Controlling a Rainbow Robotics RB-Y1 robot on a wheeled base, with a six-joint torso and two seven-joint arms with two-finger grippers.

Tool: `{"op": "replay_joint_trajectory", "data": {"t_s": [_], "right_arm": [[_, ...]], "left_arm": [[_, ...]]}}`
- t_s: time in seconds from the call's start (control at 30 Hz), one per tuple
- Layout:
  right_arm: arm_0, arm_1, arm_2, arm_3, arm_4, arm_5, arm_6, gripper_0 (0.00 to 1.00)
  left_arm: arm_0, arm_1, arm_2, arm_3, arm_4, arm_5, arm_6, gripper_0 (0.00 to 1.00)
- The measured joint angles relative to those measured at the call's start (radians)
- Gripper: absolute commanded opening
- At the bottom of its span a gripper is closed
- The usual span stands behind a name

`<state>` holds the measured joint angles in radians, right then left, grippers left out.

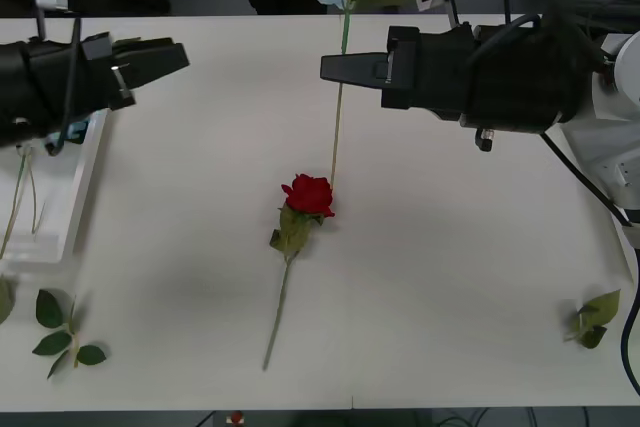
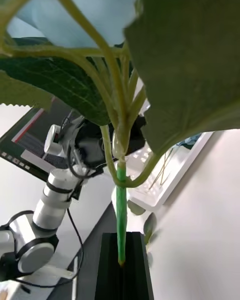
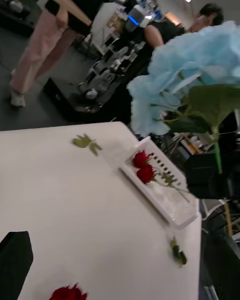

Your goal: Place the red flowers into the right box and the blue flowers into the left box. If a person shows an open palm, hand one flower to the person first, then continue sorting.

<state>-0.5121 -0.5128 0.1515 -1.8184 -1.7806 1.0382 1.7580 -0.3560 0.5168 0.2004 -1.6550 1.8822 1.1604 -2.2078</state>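
On my count: two red artificial roses point(image 3: 141, 166) in the left white tray point(image 3: 165, 196); pale-blue hydrangea point(image 3: 192, 75) clamped by my right hand point(image 1: 340, 68), unboxed; one rose point(image 1: 308, 194) left on the white surface point(image 1: 460, 277); left hand point(image 1: 170, 55) apparently shut, empty

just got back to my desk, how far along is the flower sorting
Done: two red roses lie in the left box. In hand: the right claw is shut on a blue flower stem, lifted. Left: one rose on the table; left claw idle.
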Motion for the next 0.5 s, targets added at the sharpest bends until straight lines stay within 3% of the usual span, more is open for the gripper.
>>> {"op": "replay_joint_trajectory", "data": {"t_s": [0.27,0.5], "right_arm": [[0.0,0.0,0.0,0.0,0.0,0.016,0.013,0.0],[0.0,0.0,0.0,0.0,0.0,0.016,0.013,0.0]], "left_arm": [[0.0,-0.195,-0.088,-0.073,-0.061,-0.004,0.0,1.0],[0.025,-0.272,-0.169,-0.118,-0.086,-0.004,-0.02,1.0]]}}
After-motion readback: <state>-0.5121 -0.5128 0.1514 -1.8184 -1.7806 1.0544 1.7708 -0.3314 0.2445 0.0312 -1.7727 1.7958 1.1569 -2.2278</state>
